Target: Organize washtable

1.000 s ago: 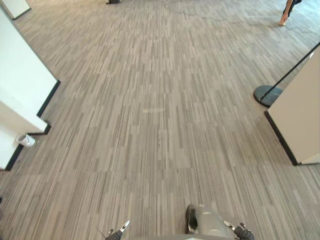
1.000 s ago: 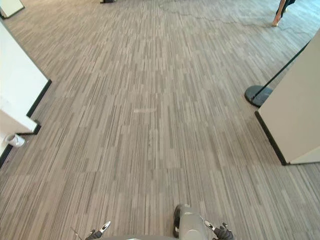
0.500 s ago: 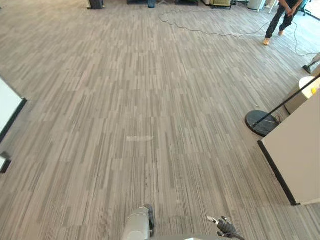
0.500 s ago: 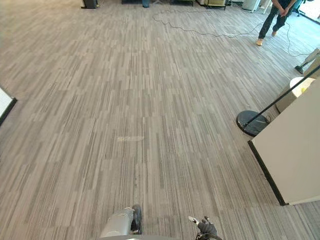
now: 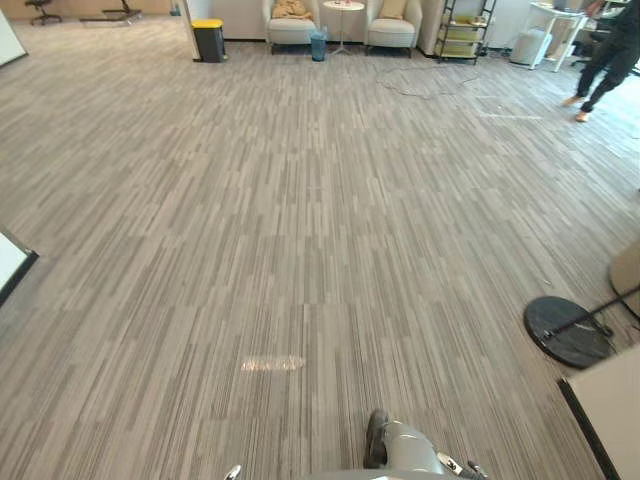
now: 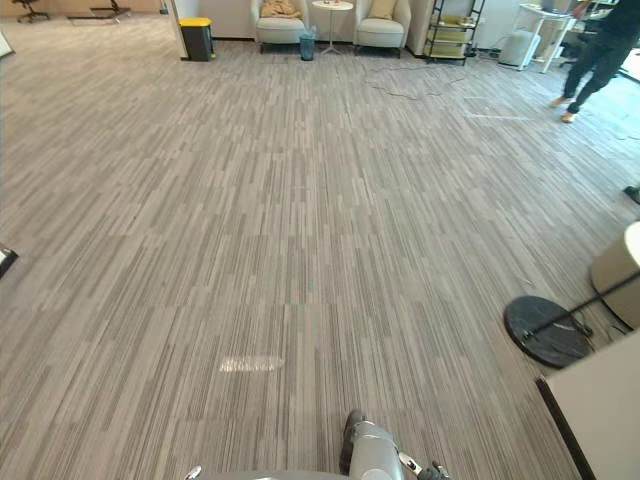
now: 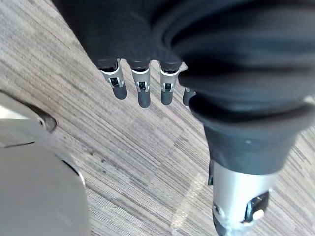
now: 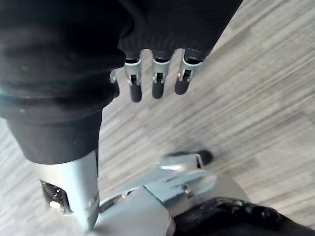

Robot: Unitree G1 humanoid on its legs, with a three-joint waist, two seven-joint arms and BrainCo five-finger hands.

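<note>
My left hand (image 7: 143, 95) hangs over the grey striped carpet (image 7: 123, 147), its fingers straight and relaxed with nothing in them. My right hand (image 8: 157, 86) hangs the same way over the carpet, fingers loose and apart from anything. Both hands are open and hold nothing.
Carpet floor (image 5: 300, 200) stretches ahead. A round black stand base (image 5: 568, 332) with a slanted pole and a white panel corner (image 5: 612, 420) are at the near right. A white board edge (image 5: 12, 266) is at the left. Armchairs (image 5: 292, 22), a yellow-topped bin (image 5: 208, 40) and a person (image 5: 608, 58) are far off.
The whole picture has shifted: the camera now looks further ahead, bringing the far chairs and bin into view. The white panels have slid towards the edges.
</note>
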